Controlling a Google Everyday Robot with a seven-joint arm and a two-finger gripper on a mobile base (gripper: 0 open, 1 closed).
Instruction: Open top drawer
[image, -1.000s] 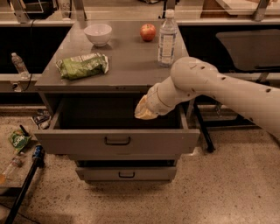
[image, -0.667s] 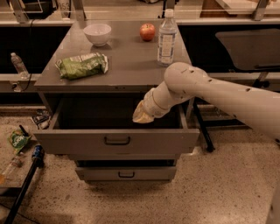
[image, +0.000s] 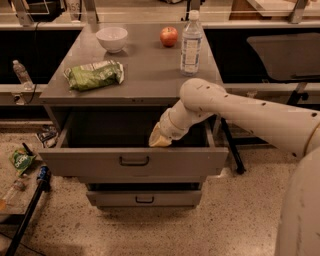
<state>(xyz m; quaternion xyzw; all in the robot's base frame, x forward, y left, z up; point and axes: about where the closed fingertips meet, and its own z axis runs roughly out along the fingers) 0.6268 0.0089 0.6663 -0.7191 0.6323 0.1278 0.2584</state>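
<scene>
Currently, the white arm (image: 250, 112) is seen reaching in from the right, in front of the grey cabinet (image: 145, 75). The top drawer (image: 75, 162) is found pulled well out beneath the cabinet top. The gripper (image: 160, 138) is held just inside it, behind the front panel; whether it is apart or together cannot be told. On the top are set 1 green bag (image: 94, 75), 1 water bottle (image: 191, 45), 1 white bowl (image: 111, 38) and 1 apple (image: 169, 36).

top drawer (image: 90, 162) open, hand (image: 159, 139) over its interior, near front
</scene>
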